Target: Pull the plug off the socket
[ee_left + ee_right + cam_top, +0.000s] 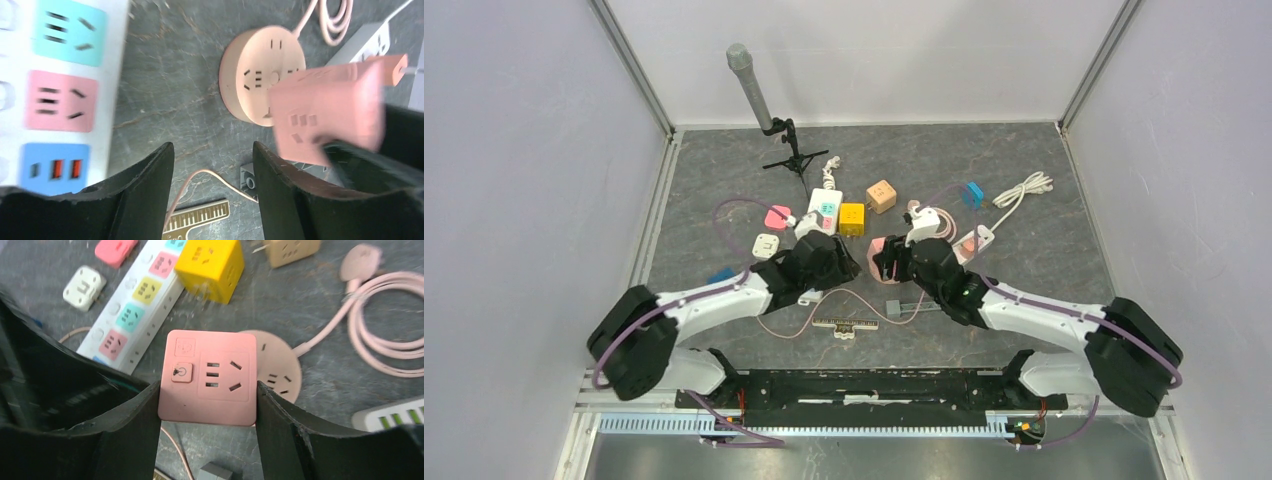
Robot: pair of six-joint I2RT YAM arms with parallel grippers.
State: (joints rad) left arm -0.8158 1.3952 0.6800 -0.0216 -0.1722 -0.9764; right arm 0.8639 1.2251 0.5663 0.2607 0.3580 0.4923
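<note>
nearest the arms lie a ruler (197, 218) and a thin pink cord (202, 172). just past them the left gripper (212, 150) hangs with its jaws spread wide and nothing between them. the right gripper (207, 390) is clamped on two sides of the pink cube (207, 360), the plug of the task. the cube shows in front of the round socket (282, 367) in both wrist views; whether its pins are out i cannot tell.

risks: nothing holds the round socket down, so if the pins bind it may rise with the cube, and a slanted pull may jam them. the smooth cube could also slip from the grip. the left gripper is close beside the cube and could be knocked.

further off, the strip (135, 310) and the yellow cube (210, 262) crowd the left, and a coiled cable (400, 360) lies to the right. a microphone (744, 70) stands at the back.
</note>
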